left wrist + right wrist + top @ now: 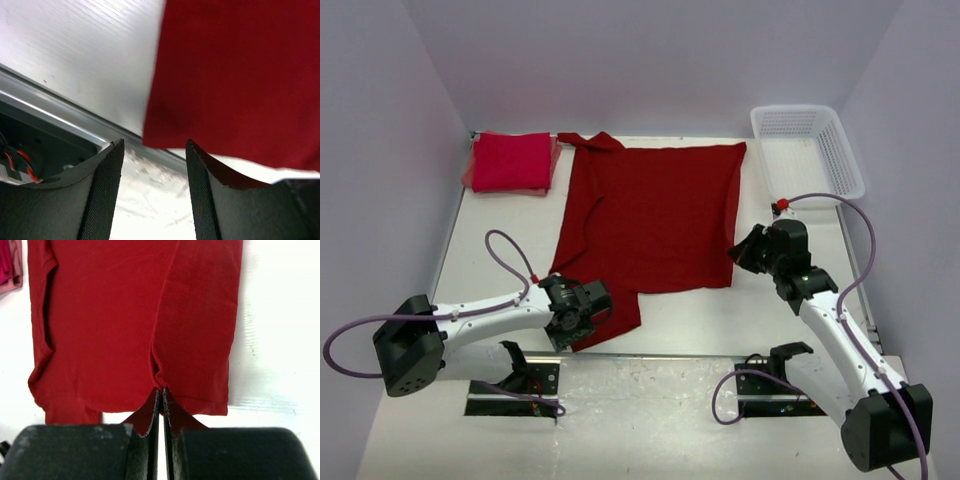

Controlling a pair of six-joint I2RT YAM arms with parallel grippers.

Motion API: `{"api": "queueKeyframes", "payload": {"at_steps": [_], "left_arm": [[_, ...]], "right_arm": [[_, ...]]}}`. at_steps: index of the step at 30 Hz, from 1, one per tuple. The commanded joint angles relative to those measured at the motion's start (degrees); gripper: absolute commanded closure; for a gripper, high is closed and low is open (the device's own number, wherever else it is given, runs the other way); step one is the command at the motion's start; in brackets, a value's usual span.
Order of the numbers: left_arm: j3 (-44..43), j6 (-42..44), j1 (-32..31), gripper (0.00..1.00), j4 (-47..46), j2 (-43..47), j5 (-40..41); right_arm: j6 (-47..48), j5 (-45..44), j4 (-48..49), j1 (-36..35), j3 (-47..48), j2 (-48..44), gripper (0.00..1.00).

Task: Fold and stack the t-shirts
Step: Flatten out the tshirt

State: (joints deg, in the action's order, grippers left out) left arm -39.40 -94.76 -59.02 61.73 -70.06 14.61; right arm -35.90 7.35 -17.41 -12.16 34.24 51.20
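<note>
Closest in, the right gripper (pixel 161 390) is clamped shut, its two fingers pressed together with a pinched ridge of the crimson t-shirt (pixel 125 325) caught between them; a crease runs up the cloth from that pinch in the right wrist view. From above, this gripper sits at the shirt's right edge, towards the near corner. The left gripper (pixel 155 145) stands with its jaws apart and nothing between the fingertips; the shirt's near edge and a corner lie just beyond them, and some dark red cloth shows against the outer side of one finger (pixel 200 190), though whether it touches there is unclear. In the top view this gripper hovers over the near left flap of the shirt, close to the table's (pixel 690 320) front edge. The crimson t-shirt lies spread mostly flat across the middle of the table, reaching from the far edge towards the near one, with its left side folded inward and a sleeve poking out at the far left corner. Just beside that sleeve, in the table's far left corner, sits a neat pile of folded bright red t-shirts (pixel 510 162). A white lattice basket (pixel 840 150) stands at the far right, apart from the spread shirt.
</note>
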Motion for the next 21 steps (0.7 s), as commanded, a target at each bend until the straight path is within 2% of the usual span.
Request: {"api": "queueKeyframes", "payload": {"at_steps": [1, 10, 16, 20, 21], "left_arm": [[3.4, 1.9, 2.2, 0.46, -4.2, -0.6, 1.4], [6.5, 3.8, 2.7, 0.45, -10.8, -4.4, -1.6], [12.1, 3.8, 2.9, 0.5, -18.4, -5.0, -5.5], [14.2, 3.2, 2.9, 0.6, -19.9, -3.1, -5.6], [14.3, 2.9, 2.9, 0.68, -19.6, -2.1, -5.4]], "right_arm": [[0.9, 1.7, 2.1, -1.1, -0.4, -1.4, 1.0], [1.2, 1.3, 2.1, -2.0, -0.6, -2.1, 1.0], [1.2, 0.5, 1.9, -2.0, -0.4, -2.6, 1.0], [1.2, -0.1, 1.5, -1.9, -0.2, -2.4, 1.0], [1.2, -0.3, 1.5, -2.0, -0.2, -2.3, 1.0]]}}
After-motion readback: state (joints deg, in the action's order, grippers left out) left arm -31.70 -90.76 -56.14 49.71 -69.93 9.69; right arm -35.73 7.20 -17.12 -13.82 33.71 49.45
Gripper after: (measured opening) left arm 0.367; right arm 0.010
